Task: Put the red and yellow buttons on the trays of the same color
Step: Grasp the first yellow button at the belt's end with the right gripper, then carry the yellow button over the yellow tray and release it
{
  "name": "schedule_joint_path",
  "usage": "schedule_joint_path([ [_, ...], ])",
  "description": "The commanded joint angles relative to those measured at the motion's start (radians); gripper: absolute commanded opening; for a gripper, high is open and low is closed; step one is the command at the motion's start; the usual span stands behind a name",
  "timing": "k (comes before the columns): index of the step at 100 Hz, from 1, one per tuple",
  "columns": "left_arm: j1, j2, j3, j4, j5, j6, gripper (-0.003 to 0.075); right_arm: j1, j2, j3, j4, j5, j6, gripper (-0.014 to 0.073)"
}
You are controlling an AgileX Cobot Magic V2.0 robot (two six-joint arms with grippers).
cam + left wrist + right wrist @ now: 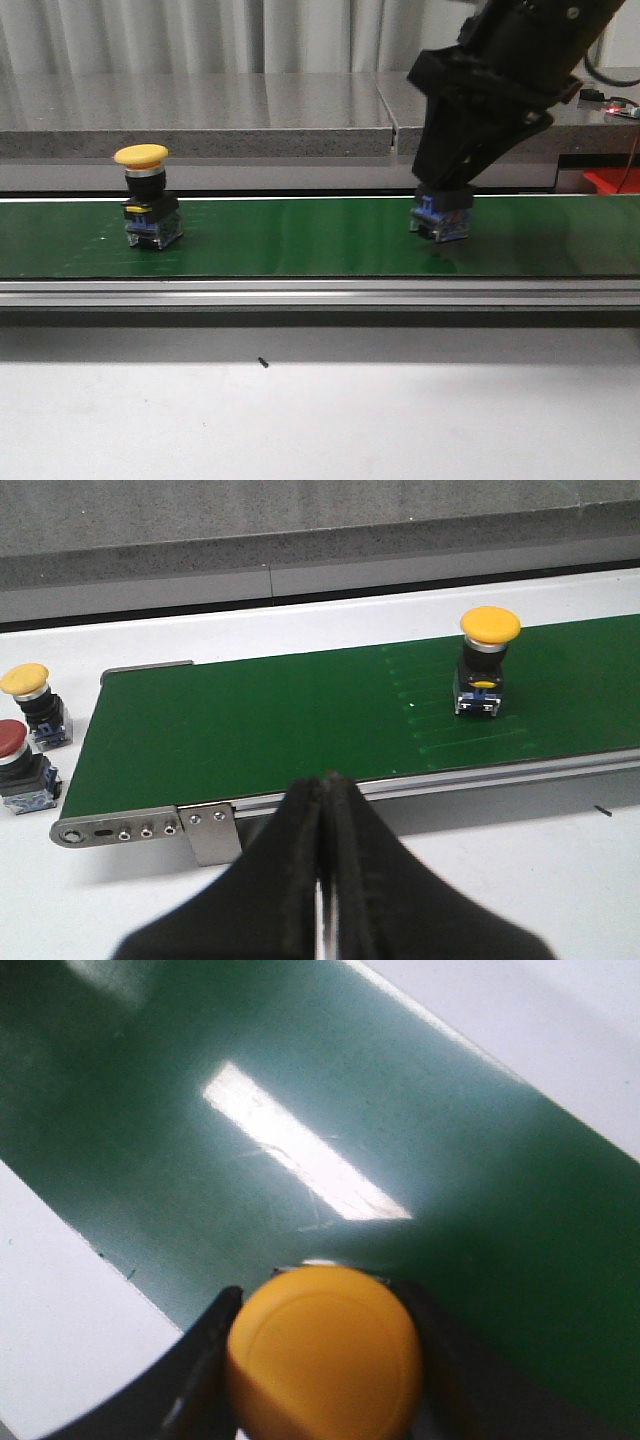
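1. Nearest to me, the left gripper [322,880] hangs over the white table on the near side of the green belt [300,235], its fingers pressed together with nothing between them.
2. On the green belt, toward its left stretch, a yellow button [148,205] stands upright on its black-and-blue base, free of any arm.
3. Further right along the same belt, my right gripper [443,195] is down on a second yellow-capped button [322,1352]. In the right wrist view the dark fingers [200,1360] sit close on either side of the cap, so I judge it clamped on this button, whose base [440,220] seems to touch the belt or sit just above it.
4. Off the belt's left end, a spare yellow button [33,702] and a red button [20,768] rest on the table.
5. Beyond the belt's right end I see a scrap of red [612,180], possibly a tray; no yellow tray shows.
6. I read this as the pick stage for the yellow button. Next calls for a straight lift clear of the belt, then a carry to the yellow tray, wherever it lies out of frame.
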Motion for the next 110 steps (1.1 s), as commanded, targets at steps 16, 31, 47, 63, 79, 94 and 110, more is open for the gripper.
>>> schedule_joint_path([
  [16, -0.006, 0.008, -0.026, -0.014, -0.071, -0.011, -0.002, -0.159, -0.174, -0.024, -0.123, 0.064, 0.135, 0.0183],
  [31, -0.006, 0.008, -0.026, -0.014, -0.071, -0.011, -0.002, -0.3, -0.255, -0.006, -0.159, 0.107, 0.177, 0.0184],
  [47, -0.006, 0.008, -0.026, -0.014, -0.071, -0.011, -0.002, -0.486, -0.303, 0.056, -0.152, 0.114, 0.177, 0.0184],
  [63, -0.006, 0.008, -0.026, -0.014, -0.071, -0.011, -0.002, -0.643, -0.304, 0.142, -0.124, 0.065, 0.176, 0.0184],
  [79, -0.006, 0.008, -0.026, -0.014, -0.071, -0.011, -0.002, -0.763, -0.296, 0.198, -0.068, -0.043, 0.176, 0.0184],
  [94, -0.006, 0.008, -0.026, -0.014, -0.071, -0.011, -0.002, -0.793, -0.249, 0.198, -0.064, -0.09, 0.176, 0.0184],
  [110, -0.006, 0.008, -0.026, -0.014, -0.071, -0.011, -0.002, -0.793, -0.178, 0.198, -0.061, -0.14, 0.176, 0.0184],
])
